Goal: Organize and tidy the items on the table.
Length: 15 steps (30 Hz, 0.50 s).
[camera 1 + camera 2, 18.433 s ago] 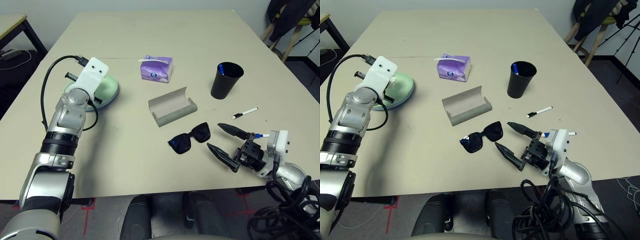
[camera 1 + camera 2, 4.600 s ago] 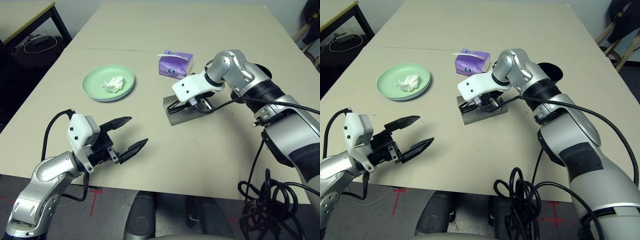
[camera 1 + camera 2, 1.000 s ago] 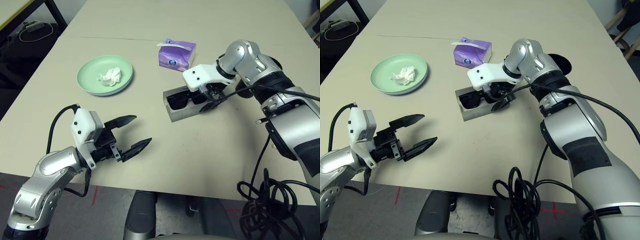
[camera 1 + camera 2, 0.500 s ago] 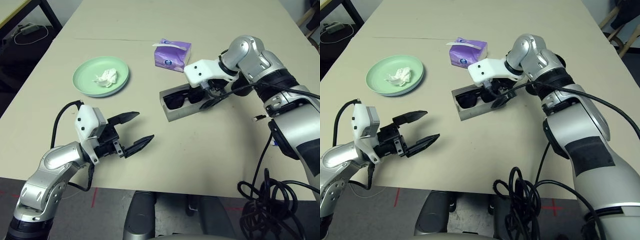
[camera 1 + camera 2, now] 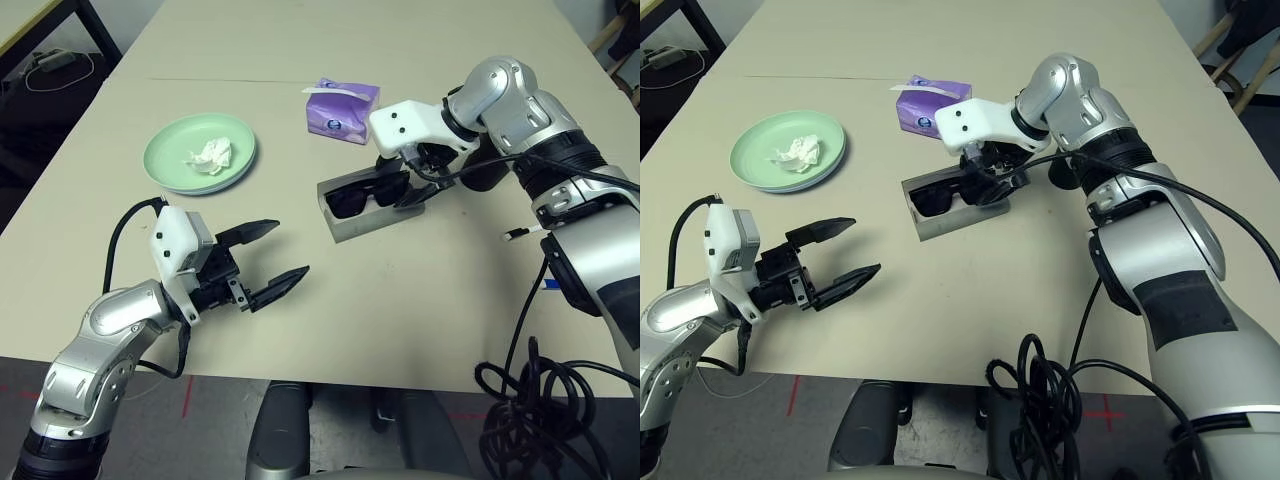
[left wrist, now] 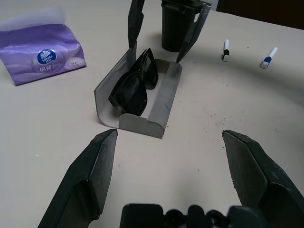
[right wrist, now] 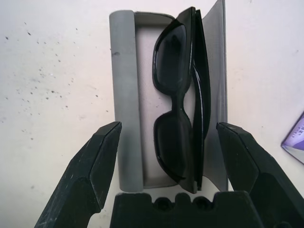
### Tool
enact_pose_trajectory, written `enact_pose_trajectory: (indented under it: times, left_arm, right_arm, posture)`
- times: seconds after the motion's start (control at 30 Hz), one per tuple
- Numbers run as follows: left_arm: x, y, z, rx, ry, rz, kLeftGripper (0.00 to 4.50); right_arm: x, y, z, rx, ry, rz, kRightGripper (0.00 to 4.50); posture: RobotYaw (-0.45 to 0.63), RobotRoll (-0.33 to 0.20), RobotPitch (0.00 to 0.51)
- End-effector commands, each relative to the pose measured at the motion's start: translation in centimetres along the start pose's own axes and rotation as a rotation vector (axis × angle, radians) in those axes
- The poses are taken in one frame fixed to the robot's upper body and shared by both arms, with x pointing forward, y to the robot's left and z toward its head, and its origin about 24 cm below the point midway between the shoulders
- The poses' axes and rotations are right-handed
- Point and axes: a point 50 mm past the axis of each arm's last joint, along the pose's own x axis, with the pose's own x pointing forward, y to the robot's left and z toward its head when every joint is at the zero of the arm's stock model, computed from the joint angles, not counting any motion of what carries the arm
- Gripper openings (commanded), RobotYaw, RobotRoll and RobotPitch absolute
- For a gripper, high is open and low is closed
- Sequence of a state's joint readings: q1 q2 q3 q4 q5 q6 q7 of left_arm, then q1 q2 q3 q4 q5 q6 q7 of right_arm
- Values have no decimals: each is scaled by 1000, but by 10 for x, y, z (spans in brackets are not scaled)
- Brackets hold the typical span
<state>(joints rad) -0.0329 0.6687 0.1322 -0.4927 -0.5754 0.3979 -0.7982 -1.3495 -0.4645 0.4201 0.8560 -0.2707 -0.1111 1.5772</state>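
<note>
Table: large rectangular beige matte table [image 5: 400,310]; everything below sits on it.
Glasses case: grey oblong glasses case [image 5: 371,212], lid open, mid-table, just in front of the purple tissue box [image 5: 343,106].
Sunglasses: black plastic sunglasses [image 5: 364,194] folded, lying inside the open case, leaning against its raised lid side; lenses face the low front wall in the R wrist view [image 7: 179,118].
R gripper: right gripper [image 7: 168,156] hovers directly over the case, pointing down at it, fingers spread wide either side of the case w/ nothing held between them; not touching sunglasses or case as far as can be seen. White wrist housing sits above the case's far end in head views.
L gripper: left gripper [image 5: 272,262] near the table's front edge on robot's L, roughly level, aimed toward the case; fingers wide apart, empty, well apart from all items.
Plates: pale green round plate [image 5: 199,154] at L side of table, stacked on a pale blue plate whose rim barely shows; can't point it out reliably.
Tissue: crumpled white tissue [image 5: 208,155] lying in the green plate.
Cup: black plastic cup [image 6: 178,24] upright to R of the case, close to R forearm.
Pens: thin white pen w/ black cap [image 6: 226,50] on table to R of the cup; a second white marker w/ blue cap [image 6: 267,57] just beside it.
</note>
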Motion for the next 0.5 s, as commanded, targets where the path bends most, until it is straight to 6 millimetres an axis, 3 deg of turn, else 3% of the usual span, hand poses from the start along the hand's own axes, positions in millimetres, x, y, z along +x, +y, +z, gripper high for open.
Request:
enact_pose_trajectory:
  times: [0.03, 0.5]
  left_arm:
    - [3, -2, -4, -6, 12, -21, 4500]
    - [4, -3, -4, 0, 8, -26, 4500]
  right_arm:
    - [-4, 4, -2, 23, -27, 0, 4444]
    - [4, 18, 1, 43, -66, 49, 4444]
  posture:
    - [230, 0, 167]
    - [257, 0, 157]
